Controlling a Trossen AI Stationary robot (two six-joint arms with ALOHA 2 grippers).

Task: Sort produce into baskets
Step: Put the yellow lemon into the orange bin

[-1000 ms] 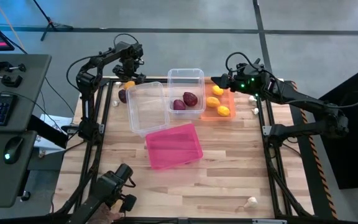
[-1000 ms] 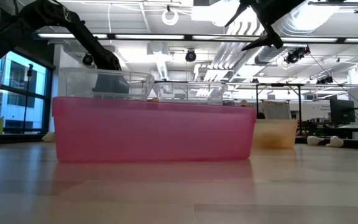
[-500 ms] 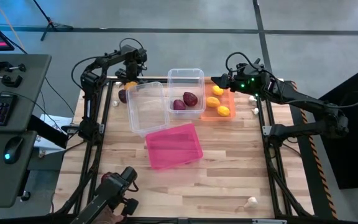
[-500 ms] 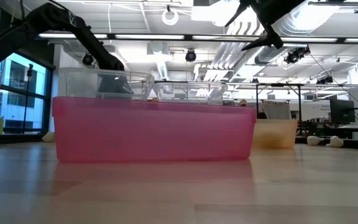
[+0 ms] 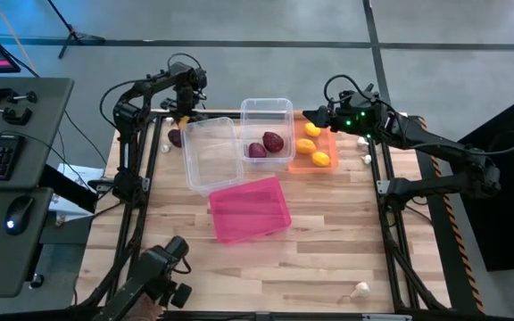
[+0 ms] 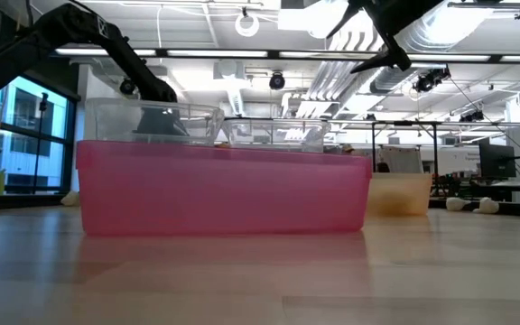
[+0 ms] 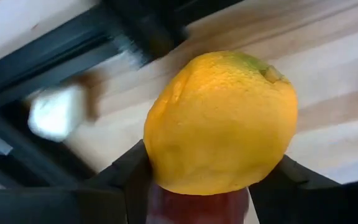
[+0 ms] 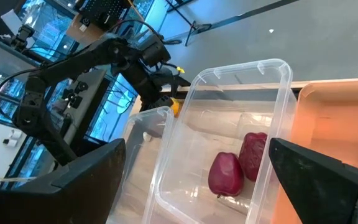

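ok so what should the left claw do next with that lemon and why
Probably finish closing, then lift. The left claw has its fingers on both sides of the lemon, which looks still down on the table outside the bins; other lemons lie in the orange bin.

The high view looks straight down on the table (image 5: 319, 259), the low view level across it behind the pink bin (image 6: 224, 188), the left wrist close on a lemon (image 7: 221, 122), the right wrist over the same clear bin (image 8: 229, 130).

Two onions (image 5: 265, 145) in the bin (image 5: 267, 134) at the table's (image 5: 328, 250) far edge; lemons (image 5: 312, 147) in the tray (image 5: 326, 147) to its right.
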